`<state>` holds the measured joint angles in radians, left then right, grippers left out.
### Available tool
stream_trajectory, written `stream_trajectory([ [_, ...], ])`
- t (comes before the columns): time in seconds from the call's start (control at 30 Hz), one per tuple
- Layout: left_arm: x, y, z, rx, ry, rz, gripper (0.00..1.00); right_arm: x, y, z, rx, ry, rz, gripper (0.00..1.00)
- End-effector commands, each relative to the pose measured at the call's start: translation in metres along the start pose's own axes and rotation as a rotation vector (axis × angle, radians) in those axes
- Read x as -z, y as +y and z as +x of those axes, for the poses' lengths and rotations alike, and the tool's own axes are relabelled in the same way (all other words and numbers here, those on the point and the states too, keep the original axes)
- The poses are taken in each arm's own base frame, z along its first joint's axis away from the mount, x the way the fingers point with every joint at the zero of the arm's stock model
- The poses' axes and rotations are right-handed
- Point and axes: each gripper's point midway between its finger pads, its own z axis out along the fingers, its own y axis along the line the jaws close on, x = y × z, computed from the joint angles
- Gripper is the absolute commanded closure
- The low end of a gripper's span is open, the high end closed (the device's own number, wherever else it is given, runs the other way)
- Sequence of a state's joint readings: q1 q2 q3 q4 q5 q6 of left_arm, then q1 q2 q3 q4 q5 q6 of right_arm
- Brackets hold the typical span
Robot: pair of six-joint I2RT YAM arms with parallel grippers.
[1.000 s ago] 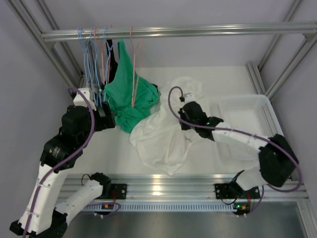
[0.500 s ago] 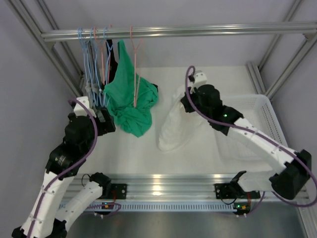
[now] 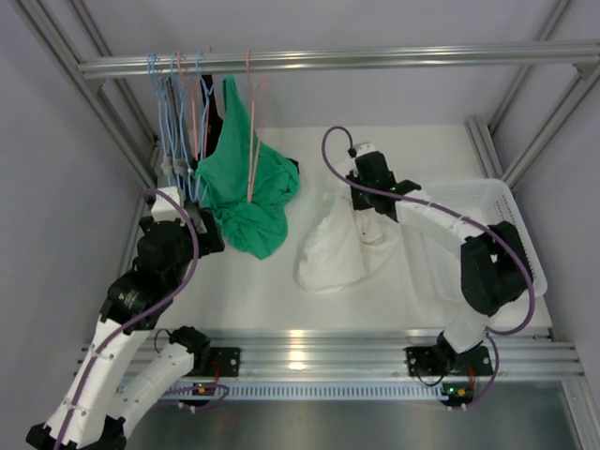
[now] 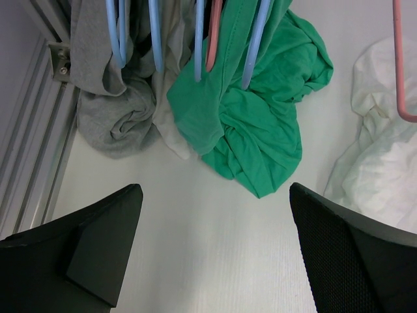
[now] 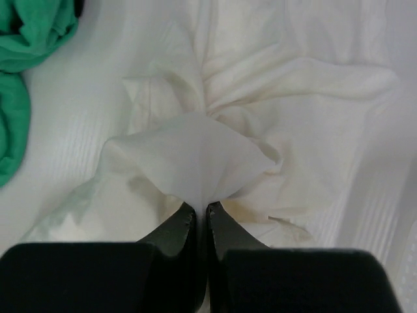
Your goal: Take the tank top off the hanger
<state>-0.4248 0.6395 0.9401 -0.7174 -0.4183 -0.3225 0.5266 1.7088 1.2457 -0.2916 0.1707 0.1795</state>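
Note:
The white tank top (image 3: 339, 251) lies bunched on the table right of centre, off the hanger. My right gripper (image 3: 367, 217) is shut on a pinched fold of it (image 5: 195, 156); the right gripper (image 5: 201, 208) shows its jaws closed on the fabric. The pale pink hanger (image 3: 252, 131) hangs bare from the rail in front of the green garment (image 3: 246, 192); its lower bend shows in the left wrist view (image 4: 397, 72). My left gripper (image 3: 208, 234) is open and empty; the left gripper (image 4: 215, 195) hovers over bare table near the green garment (image 4: 260, 124).
Light blue hangers (image 3: 173, 103) with grey and dark garments hang at the left end of the rail (image 3: 375, 58). A grey garment (image 4: 111, 111) is heaped by the left frame post. A white basket (image 3: 473, 202) stands at the right.
My right gripper lifted the spread tank top away from the hanger, gathering it into a pile to the right. My left arm lowered a little.

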Motion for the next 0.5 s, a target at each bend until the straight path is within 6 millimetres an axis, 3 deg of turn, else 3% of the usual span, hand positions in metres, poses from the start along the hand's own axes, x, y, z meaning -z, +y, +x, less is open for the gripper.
stream_trajectory([
  [0.0,0.000,-0.001,-0.019,0.035,-0.081,0.000,0.01,0.061,0.018,-0.067,-0.041,-0.210,-0.096,1.00],
  [0.03,-0.001,-0.001,-0.018,0.035,-0.078,0.000,0.01,0.098,0.017,-0.091,-0.056,-0.297,-0.124,1.00],
  [0.07,-0.002,-0.002,-0.018,0.034,-0.076,0.001,0.01,0.120,0.017,-0.105,-0.062,-0.342,-0.139,1.00],
  [0.1,-0.003,-0.003,-0.016,0.033,-0.069,0.005,0.01,0.154,0.015,-0.135,-0.072,-0.430,-0.149,1.00],
  [0.17,-0.004,-0.004,-0.014,0.034,-0.061,0.011,0.01,0.207,0.004,-0.158,-0.054,-0.492,-0.129,1.00],
  [0.2,-0.004,-0.004,-0.013,0.033,-0.059,0.012,0.01,0.252,-0.001,-0.192,-0.059,-0.588,-0.129,1.00],
  [0.23,-0.004,-0.003,-0.013,0.033,-0.059,0.011,0.01,0.259,-0.006,-0.190,-0.039,-0.549,-0.104,1.00],
  [0.27,-0.004,-0.003,-0.013,0.037,-0.063,0.009,0.01,0.278,-0.017,-0.202,-0.043,-0.581,-0.058,1.00],
  [0.3,-0.002,-0.002,-0.014,0.039,-0.068,0.010,0.01,0.319,-0.029,-0.229,-0.045,-0.677,-0.030,1.00],
  [0.33,-0.002,-0.003,-0.015,0.040,-0.071,0.011,0.01,0.324,-0.037,-0.239,-0.048,-0.687,0.003,1.00],
  [0.37,-0.002,-0.002,-0.014,0.041,-0.071,0.011,0.01,0.365,-0.055,-0.257,-0.075,-0.769,0.034,1.00],
  [0.4,-0.002,-0.002,-0.013,0.041,-0.068,0.009,0.01,0.380,-0.061,-0.267,-0.087,-0.803,0.044,1.00],
  [0.43,-0.003,-0.002,-0.012,0.039,-0.064,0.009,0.01,0.374,-0.062,-0.277,-0.084,-0.798,0.054,1.00],
  [0.47,-0.004,-0.003,-0.011,0.039,-0.060,0.010,0.01,0.387,-0.066,-0.282,-0.085,-0.819,0.061,1.00],
])
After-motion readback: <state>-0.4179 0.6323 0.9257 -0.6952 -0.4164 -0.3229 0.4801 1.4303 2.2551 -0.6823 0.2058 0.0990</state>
